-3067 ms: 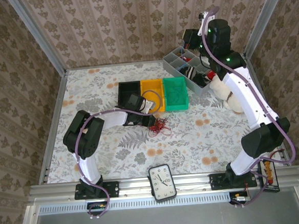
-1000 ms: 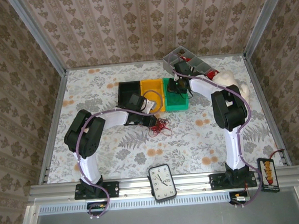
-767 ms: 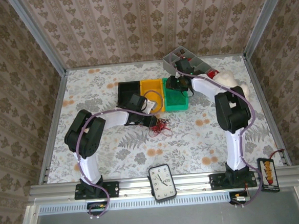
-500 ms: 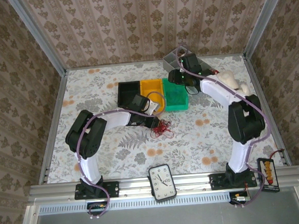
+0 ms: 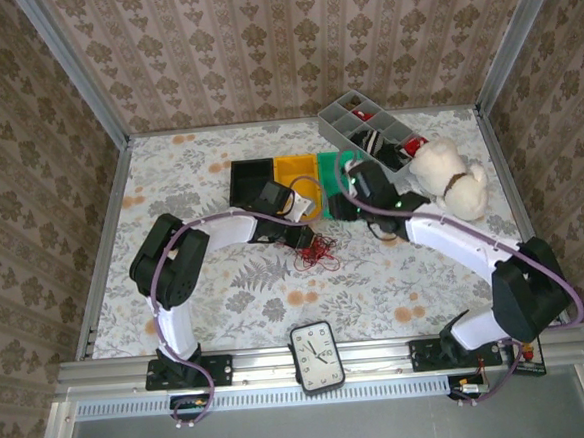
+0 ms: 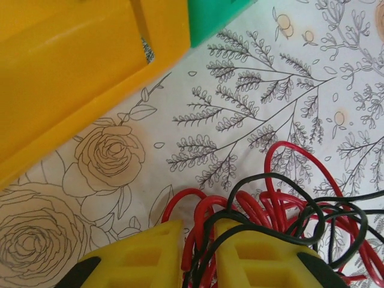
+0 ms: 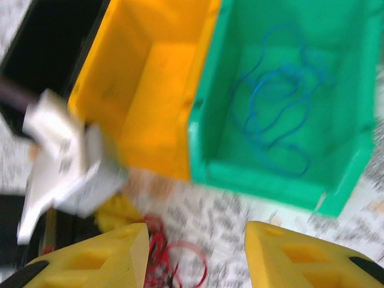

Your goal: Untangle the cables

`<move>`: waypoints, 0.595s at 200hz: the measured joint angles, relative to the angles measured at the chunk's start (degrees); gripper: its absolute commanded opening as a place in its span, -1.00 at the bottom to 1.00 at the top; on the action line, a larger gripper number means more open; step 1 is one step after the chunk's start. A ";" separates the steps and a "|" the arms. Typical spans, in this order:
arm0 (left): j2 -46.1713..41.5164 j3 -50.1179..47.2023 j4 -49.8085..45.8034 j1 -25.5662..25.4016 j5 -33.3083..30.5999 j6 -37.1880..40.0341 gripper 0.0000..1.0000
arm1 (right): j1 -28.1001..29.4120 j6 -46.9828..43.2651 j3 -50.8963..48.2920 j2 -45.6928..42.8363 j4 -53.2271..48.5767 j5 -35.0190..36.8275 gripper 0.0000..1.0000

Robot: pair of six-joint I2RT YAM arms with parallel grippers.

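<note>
A tangle of red and black cables (image 5: 316,250) lies on the flowered table in front of the bins. My left gripper (image 5: 298,237) is shut on its edge. In the left wrist view red cable (image 6: 300,210) and black cable (image 6: 282,180) strands run between the yellow fingers of the left gripper (image 6: 198,231). My right gripper (image 5: 340,212) hovers just right of the tangle, over the green bin's front edge. It stands open with nothing between the fingers of the right gripper (image 7: 197,234); red loops (image 7: 180,264) lie below it. A blue cable (image 7: 276,102) lies in the green bin (image 7: 258,180).
A black bin (image 5: 251,180), yellow bin (image 5: 294,169) and green bin (image 5: 328,166) stand in a row mid-table. A grey compartment tray (image 5: 366,129) and a plush dog (image 5: 449,173) sit at the back right. A clock (image 5: 317,356) lies at the near edge.
The right arm swung from the back tray over the green bin, then forward and left toward the tangle, and its gripper opened. The left gripper stayed shut on the tangle.
</note>
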 measured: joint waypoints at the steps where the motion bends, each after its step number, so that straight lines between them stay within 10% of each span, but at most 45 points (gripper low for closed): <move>1: 0.00 0.04 -0.02 0.00 0.02 0.00 -0.59 | 0.35 -0.11 -0.33 -0.09 0.00 0.07 -0.05; 119: -3.43 -2.38 1.07 0.04 -1.55 -1.40 0.19 | 12.66 -5.09 -13.07 -0.11 0.48 4.33 -0.02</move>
